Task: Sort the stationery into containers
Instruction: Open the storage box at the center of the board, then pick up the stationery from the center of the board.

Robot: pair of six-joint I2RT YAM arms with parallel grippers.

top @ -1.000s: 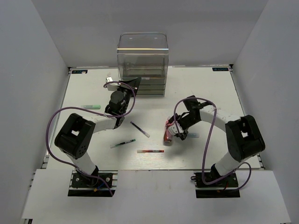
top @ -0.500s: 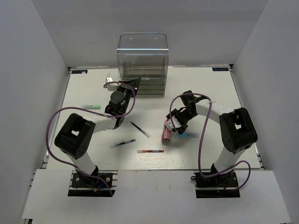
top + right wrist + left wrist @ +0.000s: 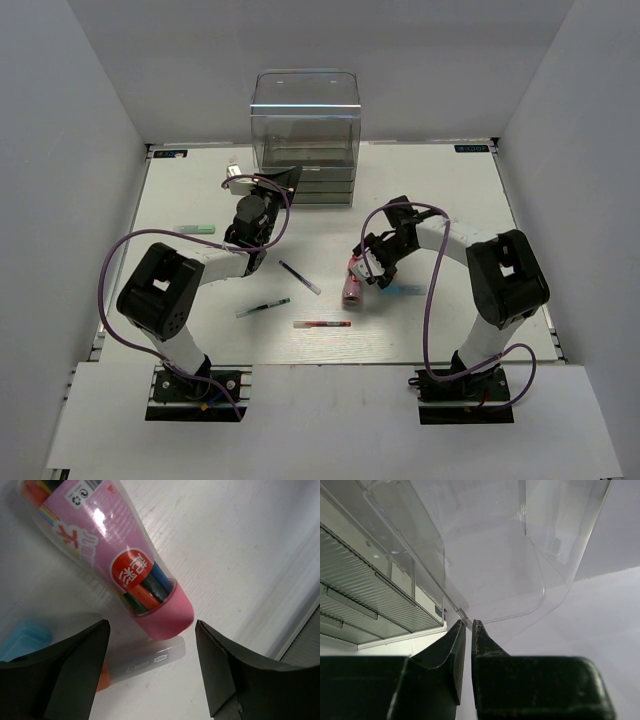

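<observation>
Clear drawer cabinet (image 3: 305, 120) sits at the back of the counter (image 3: 450, 190), left pincer (image 3: 468, 625) pinching the lip of one drawer (image 3: 495, 570). Pink-capped tube (image 3: 120, 555) lies on the counter right of center, right pincer (image 3: 151, 630) spread wide over its cap end.

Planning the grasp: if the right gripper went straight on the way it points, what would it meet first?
Probably the pink-capped tube, lying centred ahead of the open jaws. Depth is unclear, and a clear-capped marker lies close beside it.

White-and-black arms (image 3: 215, 263), looping purple cables (image 3: 427, 310), matte black grippers (image 3: 151, 626)
</observation>
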